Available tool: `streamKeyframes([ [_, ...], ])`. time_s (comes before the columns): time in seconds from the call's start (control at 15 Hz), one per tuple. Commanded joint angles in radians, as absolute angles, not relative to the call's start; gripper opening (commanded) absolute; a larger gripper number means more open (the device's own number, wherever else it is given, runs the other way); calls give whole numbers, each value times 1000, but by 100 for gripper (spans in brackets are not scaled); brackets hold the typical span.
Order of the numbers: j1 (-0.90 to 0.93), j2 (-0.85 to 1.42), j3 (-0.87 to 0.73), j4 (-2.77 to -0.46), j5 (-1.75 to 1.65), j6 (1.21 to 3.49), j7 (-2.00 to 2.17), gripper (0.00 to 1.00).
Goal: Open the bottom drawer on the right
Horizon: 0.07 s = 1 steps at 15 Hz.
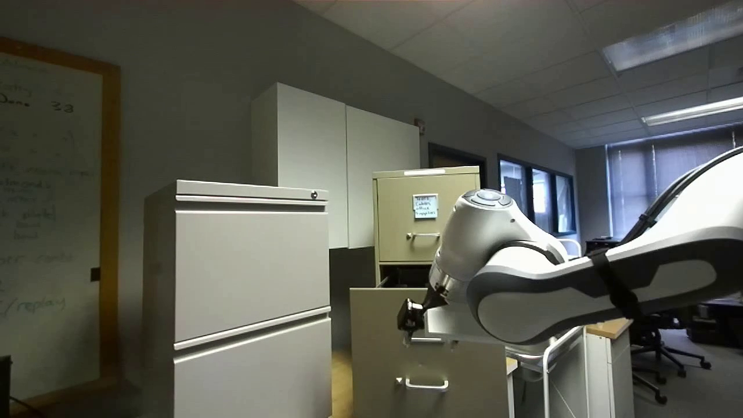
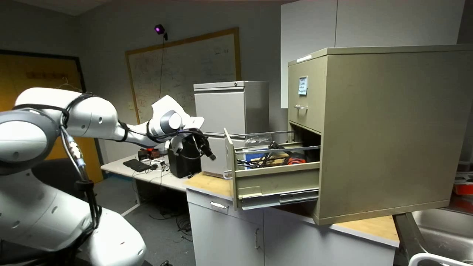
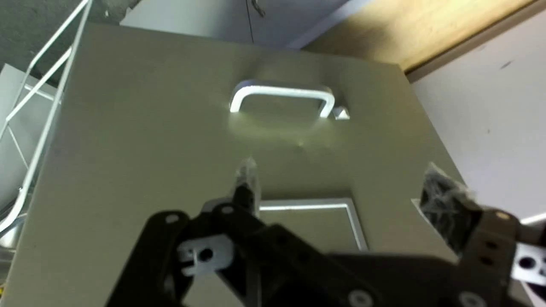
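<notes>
End effector gapes before open bottom drawer, countertop below, whiteboard beyond.

The bottom drawer stands open, jutting well out from the lower part of the beige filing cabinet, a metal slide rail exposed along its side. Its flat, rectangular tan front stands upright and carries a small silvery handle, a metal knob just beside one end of the handle, and a metal frame above.
</notes>
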<state>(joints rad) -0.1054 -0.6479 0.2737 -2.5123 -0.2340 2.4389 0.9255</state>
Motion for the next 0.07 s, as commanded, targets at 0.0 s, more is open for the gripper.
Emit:
streamKeyframes([
  [0.0,-2,-611,175,-2447,-98,2281,727,100],
])
